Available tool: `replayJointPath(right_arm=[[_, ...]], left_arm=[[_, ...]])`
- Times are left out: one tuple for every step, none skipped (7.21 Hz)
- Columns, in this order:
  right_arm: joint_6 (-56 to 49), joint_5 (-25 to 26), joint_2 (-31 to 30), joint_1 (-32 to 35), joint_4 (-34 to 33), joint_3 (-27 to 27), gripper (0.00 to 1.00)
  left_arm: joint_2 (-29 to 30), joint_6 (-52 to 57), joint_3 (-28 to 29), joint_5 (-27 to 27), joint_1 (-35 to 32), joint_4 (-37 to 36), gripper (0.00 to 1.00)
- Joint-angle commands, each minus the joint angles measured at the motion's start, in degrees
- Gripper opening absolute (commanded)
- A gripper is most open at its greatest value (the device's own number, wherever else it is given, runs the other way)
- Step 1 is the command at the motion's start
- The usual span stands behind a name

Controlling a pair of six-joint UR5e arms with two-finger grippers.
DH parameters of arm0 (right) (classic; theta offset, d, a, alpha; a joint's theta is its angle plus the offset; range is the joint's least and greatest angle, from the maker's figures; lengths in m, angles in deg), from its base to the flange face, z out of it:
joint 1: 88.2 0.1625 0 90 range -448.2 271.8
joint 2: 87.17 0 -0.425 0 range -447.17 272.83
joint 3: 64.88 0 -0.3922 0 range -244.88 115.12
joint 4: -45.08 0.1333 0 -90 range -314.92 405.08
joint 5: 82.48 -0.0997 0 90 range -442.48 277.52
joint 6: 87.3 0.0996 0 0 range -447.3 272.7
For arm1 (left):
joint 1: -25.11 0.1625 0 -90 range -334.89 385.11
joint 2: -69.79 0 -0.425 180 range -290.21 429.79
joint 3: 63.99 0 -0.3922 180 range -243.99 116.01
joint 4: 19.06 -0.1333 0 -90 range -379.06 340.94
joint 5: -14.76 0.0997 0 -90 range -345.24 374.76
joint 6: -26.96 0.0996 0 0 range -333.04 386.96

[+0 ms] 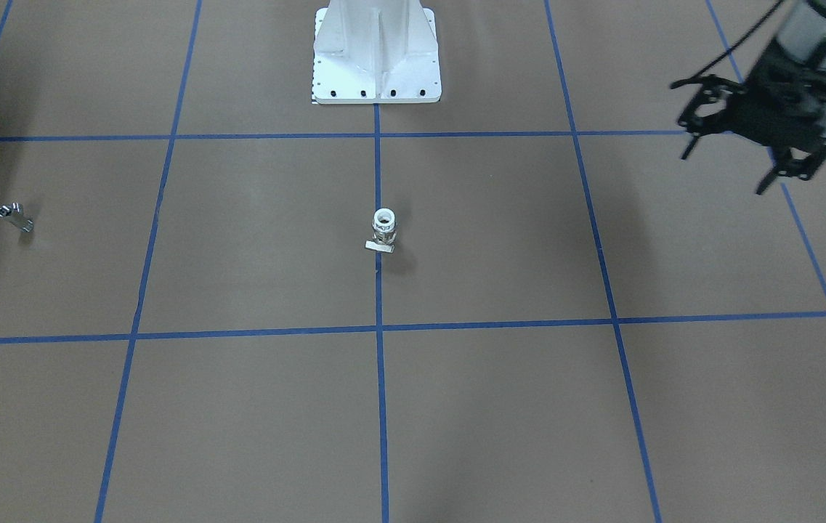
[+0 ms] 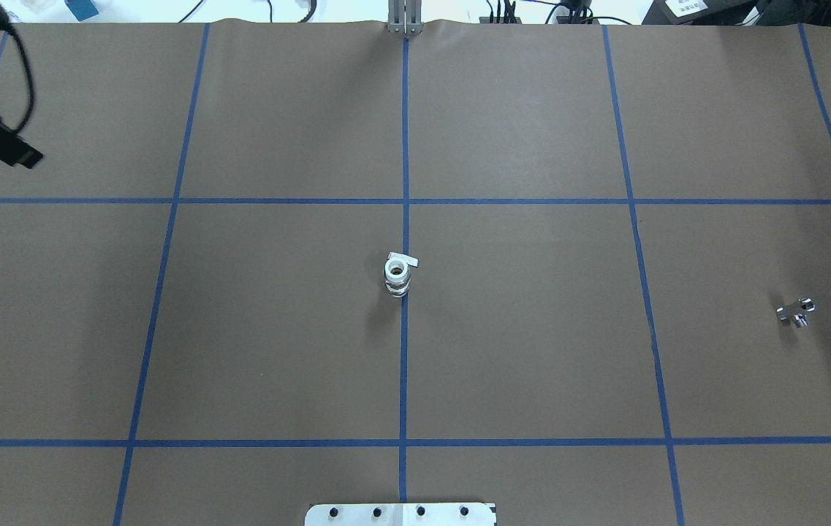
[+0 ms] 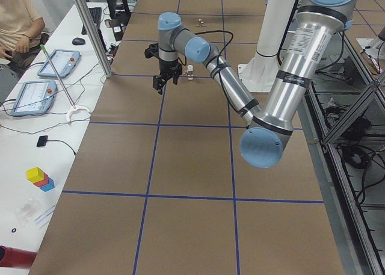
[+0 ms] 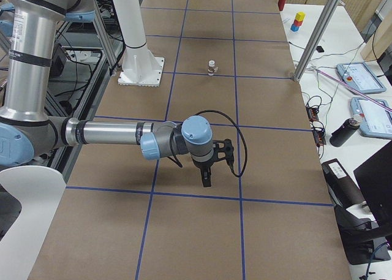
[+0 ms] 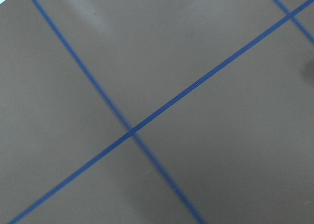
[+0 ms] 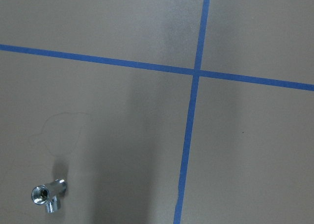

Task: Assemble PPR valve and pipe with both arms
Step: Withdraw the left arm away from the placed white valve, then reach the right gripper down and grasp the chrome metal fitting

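Standing upright at the centre of the desk (image 1: 492, 407): white PPR valve (image 1: 383, 231), right of and nearer than left tool (image 1: 725, 171), which is spread and empty. Chrome pipe fitting (image 2: 795, 311) lies rightward, closest to right tool (image 4: 207, 179), whose spread cannot be told.

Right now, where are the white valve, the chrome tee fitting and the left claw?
white valve (image 1: 383, 231), front-facing view, on its body
chrome tee fitting (image 6: 50, 192), right wrist view, on its body
left claw (image 1: 722, 174), front-facing view, midway between its open fingertips
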State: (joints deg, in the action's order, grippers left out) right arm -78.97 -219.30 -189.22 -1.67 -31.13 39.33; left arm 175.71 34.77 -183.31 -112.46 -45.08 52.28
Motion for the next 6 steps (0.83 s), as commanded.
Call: replayJointPath(right_arm=[[11.5,-0.2,3.8,-5.9,1.0,1.5,1.0],[17.1,0.8,5.2,-10.3,2.6,1.3,1.0],[22.2,3.8,5.8,-14.8,4.8,1.2,1.0],[24.8,6.6,5.8,-17.9,7.8,0.2,1.0],[25.2,6.9,5.7,-19.6,9.7,-1.4,1.0],[25.2,8.2,5.0,-22.3,13.2,-3.8,1.0]], left_arm=[[-7.8,8.5,4.7,-1.6,-10.5,2.5,1.0],[-9.2,7.6,5.3,-1.7,-11.0,5.5,1.0],[-9.5,7.6,5.3,-1.7,-11.1,5.7,1.0],[-9.7,7.7,5.4,-1.7,-11.0,5.7,1.0],[-9.7,7.7,5.3,-1.9,-11.0,5.8,1.0],[-9.8,7.7,5.2,-1.9,-11.0,5.9,1.0]])
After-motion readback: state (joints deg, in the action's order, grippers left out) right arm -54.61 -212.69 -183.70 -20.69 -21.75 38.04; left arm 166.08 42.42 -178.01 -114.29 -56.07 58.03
